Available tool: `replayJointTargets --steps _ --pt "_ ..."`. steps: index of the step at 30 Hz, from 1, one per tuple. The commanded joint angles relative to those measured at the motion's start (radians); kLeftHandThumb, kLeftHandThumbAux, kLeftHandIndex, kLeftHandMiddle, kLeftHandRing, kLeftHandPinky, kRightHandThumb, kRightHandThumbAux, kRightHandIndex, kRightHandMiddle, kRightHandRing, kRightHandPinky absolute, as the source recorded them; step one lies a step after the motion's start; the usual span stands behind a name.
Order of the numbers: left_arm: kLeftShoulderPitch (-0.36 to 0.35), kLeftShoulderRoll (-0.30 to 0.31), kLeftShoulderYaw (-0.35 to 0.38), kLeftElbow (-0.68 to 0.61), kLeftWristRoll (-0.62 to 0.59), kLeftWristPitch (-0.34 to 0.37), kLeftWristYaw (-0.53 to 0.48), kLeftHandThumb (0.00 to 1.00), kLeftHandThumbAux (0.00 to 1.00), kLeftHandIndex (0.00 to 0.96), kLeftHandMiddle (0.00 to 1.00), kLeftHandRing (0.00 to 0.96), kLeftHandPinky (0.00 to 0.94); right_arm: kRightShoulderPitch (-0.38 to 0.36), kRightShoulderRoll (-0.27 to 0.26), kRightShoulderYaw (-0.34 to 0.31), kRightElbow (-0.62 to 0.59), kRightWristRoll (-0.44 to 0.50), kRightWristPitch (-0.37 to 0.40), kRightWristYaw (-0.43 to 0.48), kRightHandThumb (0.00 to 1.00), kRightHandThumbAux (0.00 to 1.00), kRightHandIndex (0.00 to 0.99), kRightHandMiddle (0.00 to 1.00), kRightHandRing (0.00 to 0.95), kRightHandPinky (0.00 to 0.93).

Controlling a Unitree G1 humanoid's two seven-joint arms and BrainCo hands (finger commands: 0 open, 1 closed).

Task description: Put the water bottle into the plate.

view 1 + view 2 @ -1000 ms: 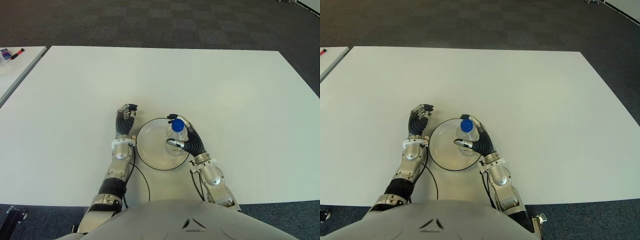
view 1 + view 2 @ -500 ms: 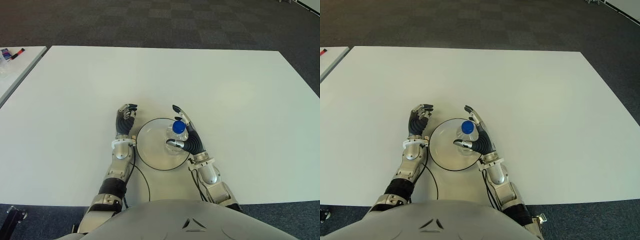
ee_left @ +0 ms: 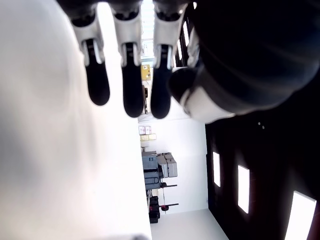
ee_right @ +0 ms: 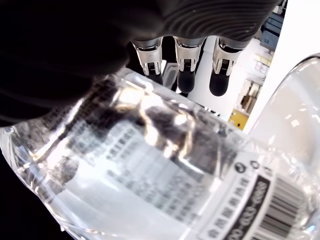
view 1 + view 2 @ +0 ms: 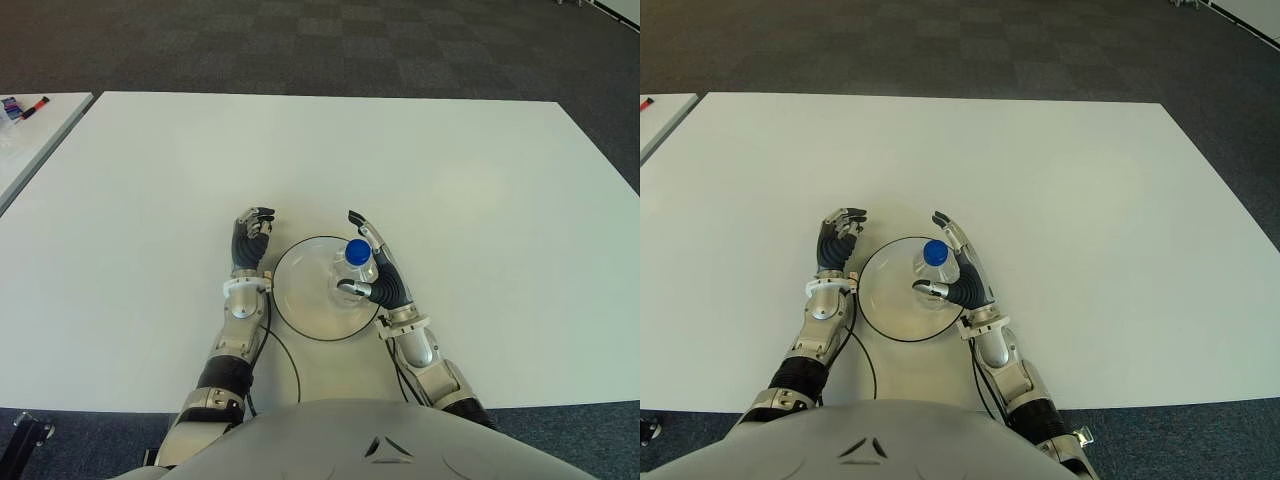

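Note:
A clear water bottle (image 5: 356,272) with a blue cap (image 5: 357,250) stands upright in the right half of the round glass plate (image 5: 300,292) with a dark rim. My right hand (image 5: 376,270) is open against the bottle's right side; its fingers (image 4: 186,70) stretch straight out past the bottle (image 4: 150,165) and its thumb sits at the near side. My left hand (image 5: 251,232) shows just left of the plate with its fingers (image 3: 125,75) curled and nothing in them.
The white table (image 5: 450,180) spreads wide around the plate. A black cable (image 5: 287,356) runs from the left wrist toward my body. A second table (image 5: 35,140) with markers (image 5: 30,105) stands at the far left. Dark carpet lies beyond.
The right hand's fingers have uncurled from around the bottle and now point straight out. The bottle stays upright in the plate. The left hand has not moved.

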Motion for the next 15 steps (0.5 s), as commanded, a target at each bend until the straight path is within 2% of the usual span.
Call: replayJointTargets --steps 1,15 --pt "-0.004 -0.001 -0.003 0.010 -0.002 0.002 0.000 0.719 0.711 0.411 0.365 0.358 0.352 -0.019 -0.006 0.000 0.036 -0.007 -0.019 -0.013 0.434 0.315 0.000 0.000 0.000 0.000" --pt "-0.007 0.000 -0.002 0.017 -0.005 -0.004 -0.003 0.719 0.711 0.411 0.362 0.363 0.368 -0.039 -0.011 -0.002 0.075 0.012 -0.067 -0.015 0.435 0.322 0.000 0.000 0.000 0.000"
